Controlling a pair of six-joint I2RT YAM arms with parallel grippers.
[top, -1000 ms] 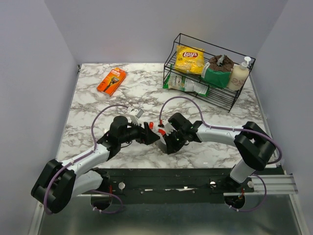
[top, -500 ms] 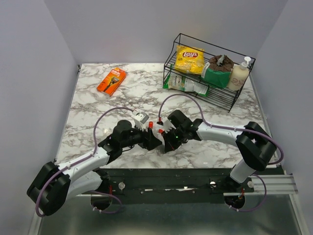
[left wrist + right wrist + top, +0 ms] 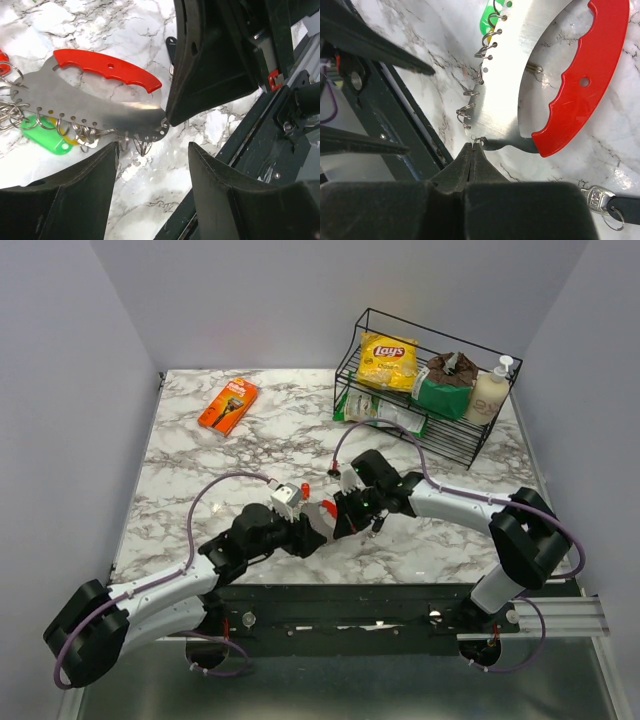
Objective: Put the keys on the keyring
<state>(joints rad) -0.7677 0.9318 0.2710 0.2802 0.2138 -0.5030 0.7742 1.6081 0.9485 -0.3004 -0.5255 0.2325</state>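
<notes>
Top external view: two black-and-white robot arms reach in from the near edge of a marble worktop, and their tips meet close to that edge, about midway along it. The keyring is held up at one end there, mostly hidden under the arms.

Left wrist view: the keyring is a flat grey metal plate with a curved red side. A row of small holes runs along its straight edge. Thin wire rings hang from several of them. A green tag hangs from rings at one end, with a sliver of yellow tucked under it. The left gripper hovers just beside that straight edge. Its jaws are spread apart, with nothing between them.

Right wrist view: the right gripper is clenched tight. Its tips hold up the corner of the keyring, where a tiny wire ring sits in the end hole. Whether the tips pinch that ring or grip the plate's corner cannot be told. A loose key with a dark head lies on the worktop near the red side, apart from the plate.

Judging from this, the task is partly done. The green and yellow pieces are already hanging on, while several rings look empty. At least the dark-headed key remains to be added. The step in hand looks like steadying the corner so that a ring can be worked.
</notes>
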